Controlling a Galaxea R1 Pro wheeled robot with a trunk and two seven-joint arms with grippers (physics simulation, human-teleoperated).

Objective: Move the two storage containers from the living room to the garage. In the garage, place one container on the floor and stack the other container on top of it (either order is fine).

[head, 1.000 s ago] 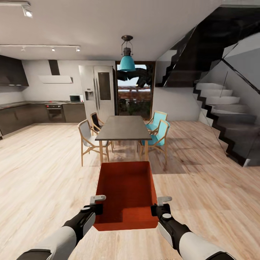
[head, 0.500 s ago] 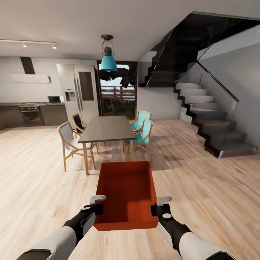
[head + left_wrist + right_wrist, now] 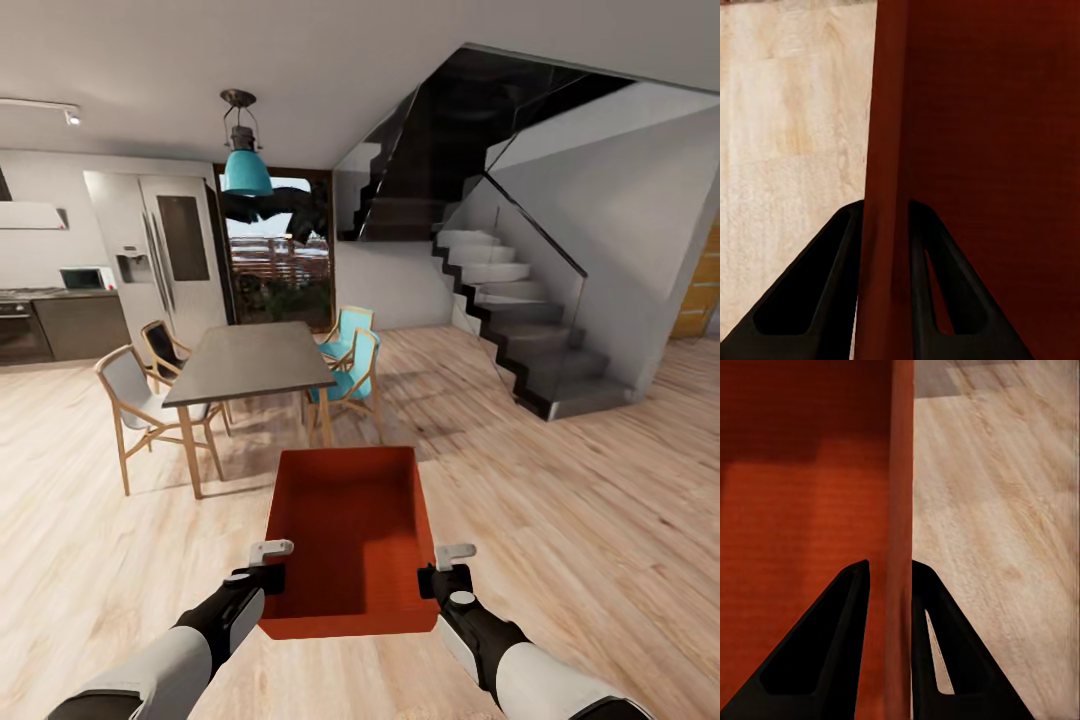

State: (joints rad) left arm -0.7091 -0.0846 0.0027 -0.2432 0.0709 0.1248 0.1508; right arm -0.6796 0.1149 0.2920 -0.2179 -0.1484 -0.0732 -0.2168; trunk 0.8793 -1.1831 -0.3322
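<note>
Pale wood plank flooring spreads all round us, running back to a dark grey dining table with wooden chairs, a teal pendant lamp over it and a dark staircase with a glass balustrade at the right. We reach both arms forward and low, forearms angled inward, and carry one red-orange rectangular open-top storage container between them, clear of the floor. Our left gripper pinches the container's left wall near its near corner; in the left wrist view the gripper has one dark finger on each face of the thin wall. Our right gripper pinches the right wall the same way, its fingers straddling the wall in the right wrist view. The container's far edge sits short of the table's near end, with bare planks between. Open floor lies wide to the right, between the table's teal chairs and the foot of the stairs.
</note>
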